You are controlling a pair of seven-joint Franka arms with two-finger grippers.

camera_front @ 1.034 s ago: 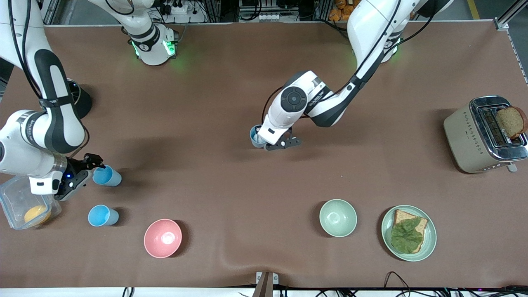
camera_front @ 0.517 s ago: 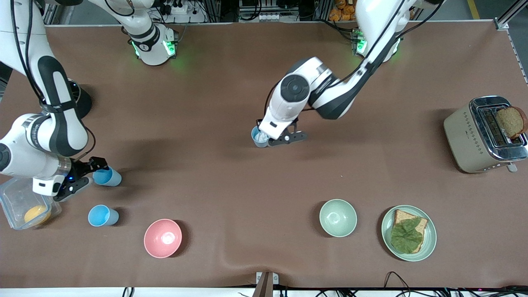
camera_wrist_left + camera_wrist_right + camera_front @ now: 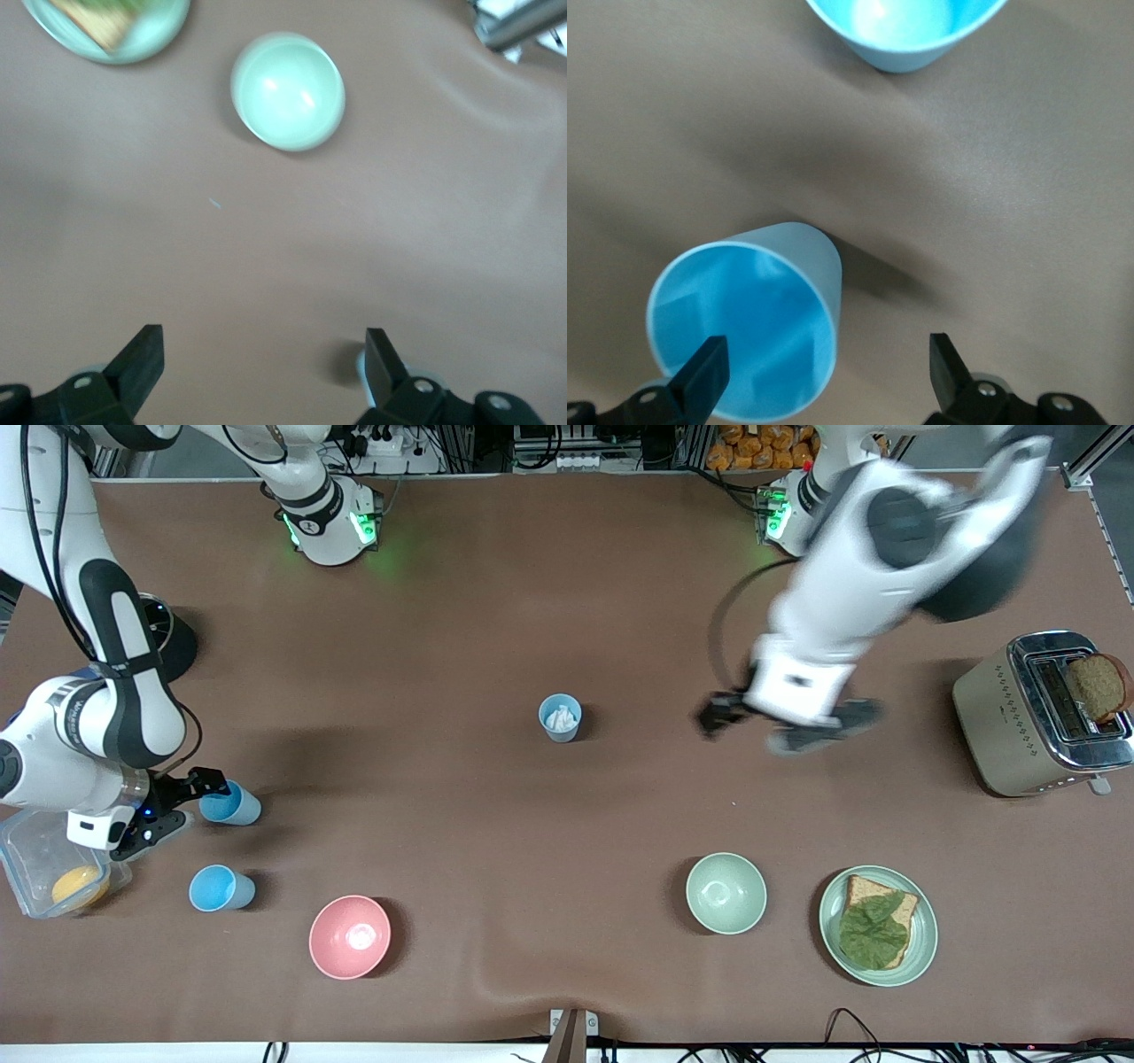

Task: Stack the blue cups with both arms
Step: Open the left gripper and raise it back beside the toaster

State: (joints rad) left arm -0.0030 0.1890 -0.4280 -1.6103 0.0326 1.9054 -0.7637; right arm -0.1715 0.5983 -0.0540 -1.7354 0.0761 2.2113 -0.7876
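Right claw (image 3: pixel 189 802) low at the right arm's end of the desk (image 3: pixel 461 646), fingers spread wide, one inside the rim of a sky-blue cup (image 3: pixel 230 804). A second sky-blue cup (image 3: pixel 220 888) stands nearer the front camera. Grey-blue cup (image 3: pixel 560 716) stands alone mid-desk, something white inside. Left claw (image 3: pixel 784 724), spread wide and empty, hangs over bare desk between that cup and the toaster (image 3: pixel 1041 713).

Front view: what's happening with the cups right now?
Nothing is stacked yet. The right gripper is down at the table, open, at a sky-blue cup. A second sky-blue cup stands nearer the camera. The grey-blue cup stands alone mid-table with something white inside. The left gripper hangs open and empty over the table, between that cup and the toaster.
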